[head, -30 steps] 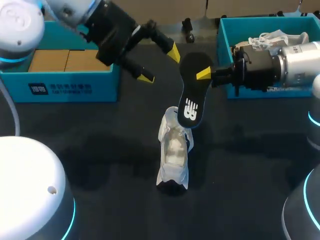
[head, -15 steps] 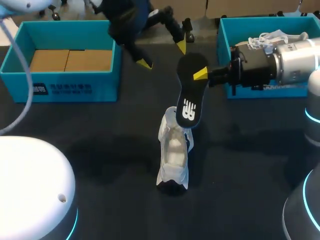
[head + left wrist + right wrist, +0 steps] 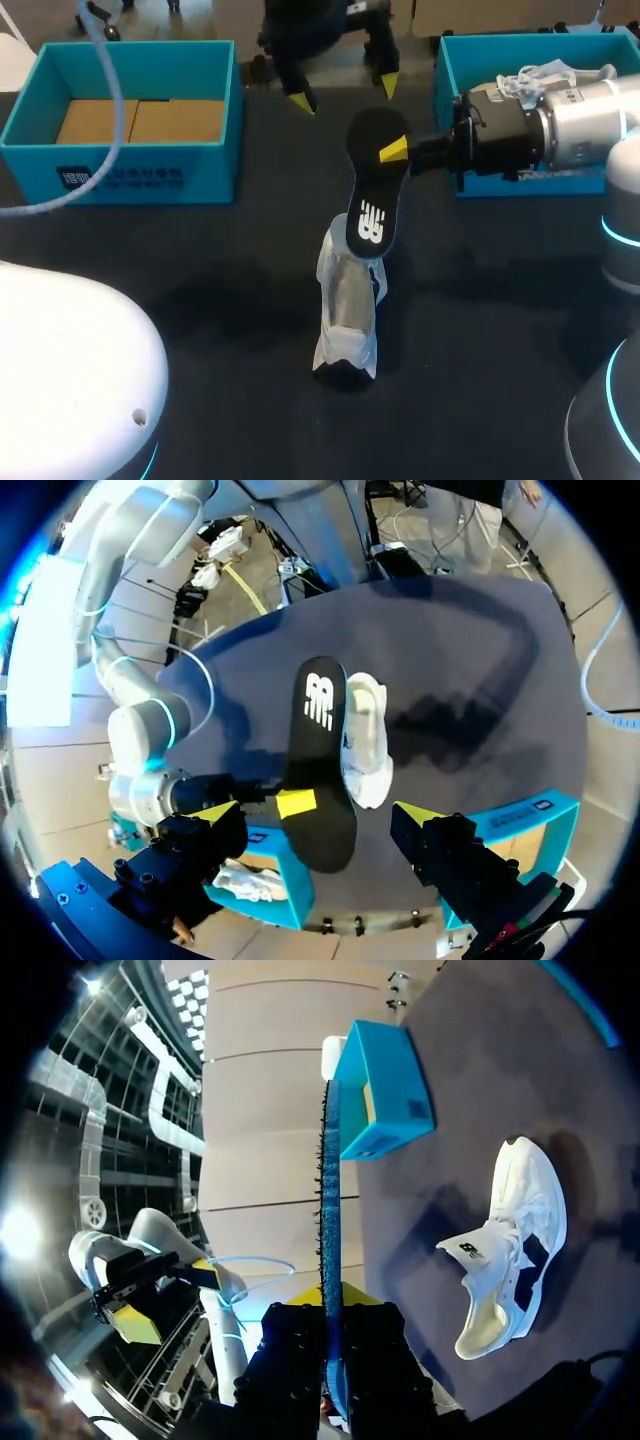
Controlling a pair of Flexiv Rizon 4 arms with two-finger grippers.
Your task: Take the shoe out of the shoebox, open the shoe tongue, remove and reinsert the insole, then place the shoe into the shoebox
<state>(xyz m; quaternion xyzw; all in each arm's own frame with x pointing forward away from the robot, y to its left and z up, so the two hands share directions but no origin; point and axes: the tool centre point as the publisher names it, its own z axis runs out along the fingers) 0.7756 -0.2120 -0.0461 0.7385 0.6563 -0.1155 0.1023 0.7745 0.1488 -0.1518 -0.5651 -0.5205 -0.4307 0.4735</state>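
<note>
Insole [image 3: 372,190] looks fully out, pinched by right end effector [image 3: 395,150] above shoe [image 3: 347,310]; left end effector [image 3: 344,93] spread, empty. Next, probably: feed insole into shoe.

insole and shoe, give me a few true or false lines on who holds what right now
1. The right hand is shut on the insole. True.
2. The left hand grips the shoe. False: the left hand is open, well apart from the shoe, holding nothing.
3. The shoe stands on the table. True.
4. The insole lies flat inside the shoe. False: it is held up at a slant, well above the shoe.
</note>
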